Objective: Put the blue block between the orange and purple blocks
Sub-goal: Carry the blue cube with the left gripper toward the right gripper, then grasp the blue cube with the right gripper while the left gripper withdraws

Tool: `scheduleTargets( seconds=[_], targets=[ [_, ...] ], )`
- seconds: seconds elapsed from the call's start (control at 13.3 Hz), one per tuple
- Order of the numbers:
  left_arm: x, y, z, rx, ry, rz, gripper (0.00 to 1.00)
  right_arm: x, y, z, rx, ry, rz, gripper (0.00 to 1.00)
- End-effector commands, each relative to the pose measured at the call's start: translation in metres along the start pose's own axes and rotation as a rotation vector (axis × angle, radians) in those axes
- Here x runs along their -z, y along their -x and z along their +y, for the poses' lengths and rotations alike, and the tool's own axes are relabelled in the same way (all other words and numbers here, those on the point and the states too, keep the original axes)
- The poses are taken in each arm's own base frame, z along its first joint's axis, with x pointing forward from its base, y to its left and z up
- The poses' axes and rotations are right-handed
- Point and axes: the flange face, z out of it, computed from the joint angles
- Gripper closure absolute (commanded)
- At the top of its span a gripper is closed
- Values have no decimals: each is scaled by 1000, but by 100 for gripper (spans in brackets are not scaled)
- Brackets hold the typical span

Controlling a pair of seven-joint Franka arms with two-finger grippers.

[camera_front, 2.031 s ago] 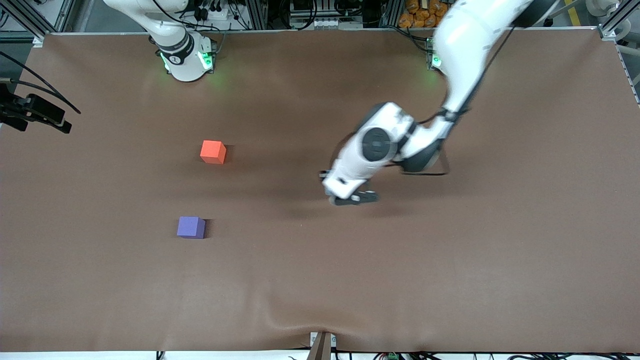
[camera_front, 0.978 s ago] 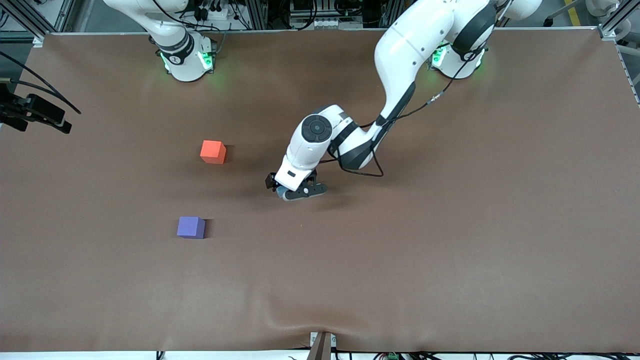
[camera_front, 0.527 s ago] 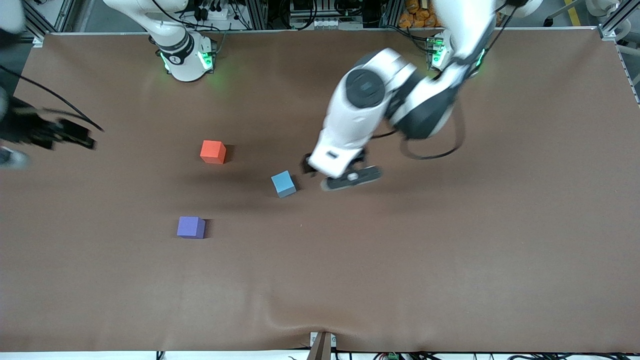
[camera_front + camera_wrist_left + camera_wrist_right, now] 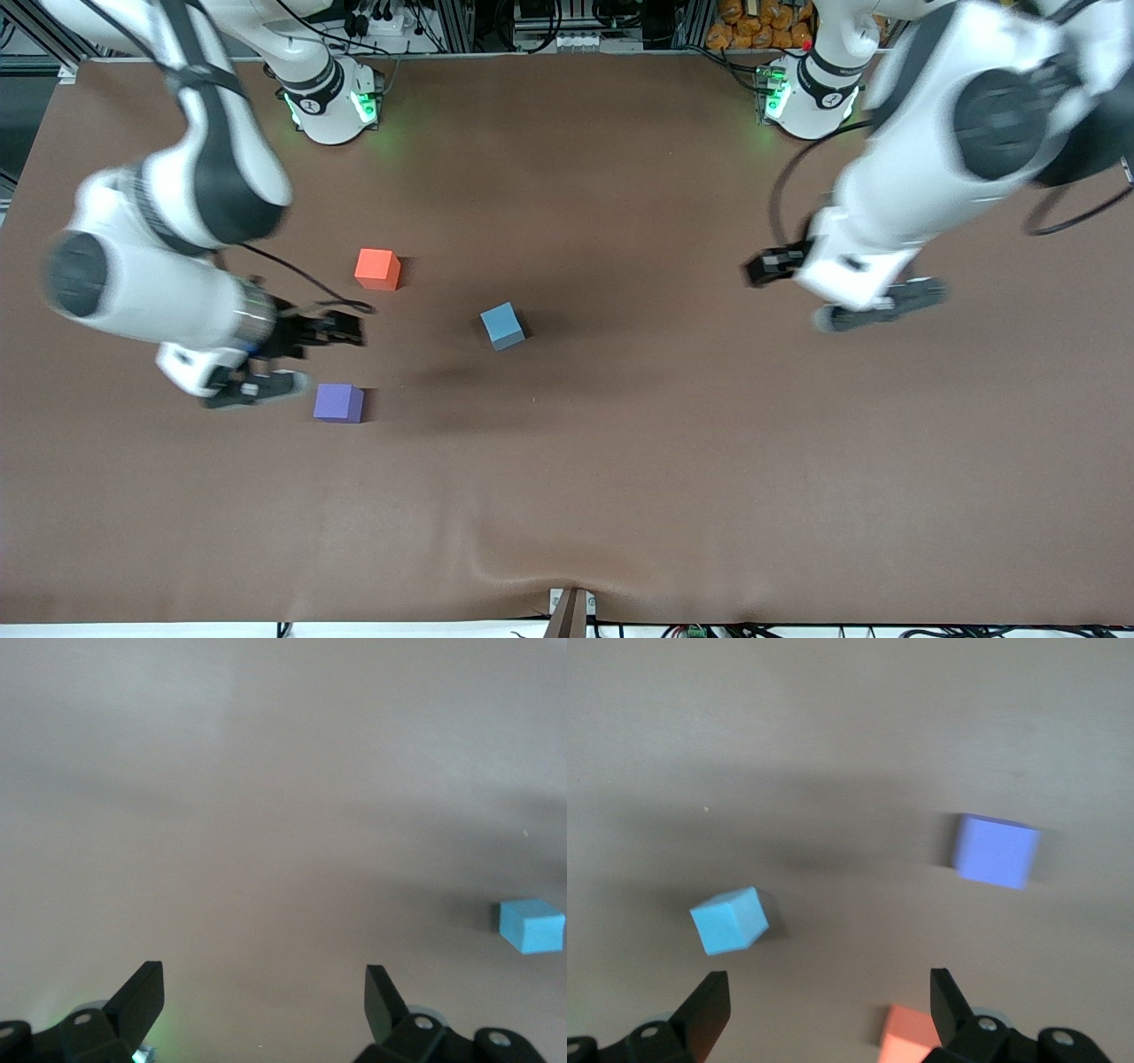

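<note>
The blue block point(image 4: 502, 325) lies free on the brown table, turned a little askew. It is beside the gap between the orange block point(image 4: 376, 268) and the purple block point(image 4: 337, 402), toward the left arm's end. My right gripper point(image 4: 252, 387) is open and empty, up over the table beside the purple block. Its wrist view shows the blue block point(image 4: 729, 920), the purple block point(image 4: 995, 850) and the orange block point(image 4: 912, 1036), with the gripper point(image 4: 828, 992) around none of them. My left gripper point(image 4: 873, 306) is open and empty over bare table. Its wrist view shows the gripper point(image 4: 264, 988) with the blue block point(image 4: 531, 925) far off.
The brown table cover point(image 4: 620, 487) has a small wrinkle at the edge nearest the front camera. Both arm bases stand at the edge farthest from that camera. Nothing else lies on the table.
The left gripper let go of the blue block on the table and has drawn back toward its own end. The right arm has swung in over the table beside the purple block.
</note>
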Motion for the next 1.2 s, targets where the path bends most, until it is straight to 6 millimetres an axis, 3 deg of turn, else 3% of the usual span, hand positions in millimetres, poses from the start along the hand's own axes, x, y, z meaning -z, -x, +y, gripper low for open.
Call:
scheduleTargets(
  seconds=[0.0, 0.23, 0.45, 0.68, 0.75, 0.9, 1.13],
  targets=[
    [19, -13, -59, 60, -31, 40, 0, -45, -11, -44, -1, -2, -1, 0],
    [32, -48, -126, 49, -74, 102, 0, -109, -14, -103, 86, 12, 16, 0],
    [50, -60, -181, 69, -51, 126, 0, -170, -8, -142, 155, 37, 25, 0],
    [66, -63, -230, 42, -43, 141, 0, -188, -2, -147, 193, 76, 5, 0],
    [67, -63, -237, 15, -36, 136, 0, -196, 5, -153, 214, 92, -13, 0],
    [65, -60, -232, 6, -31, 128, 0, -216, 21, -162, 253, 138, -41, 0],
    [72, -30, -233, 3, -22, 146, 0, -237, 43, -167, 278, 173, -82, 0]
  ],
)
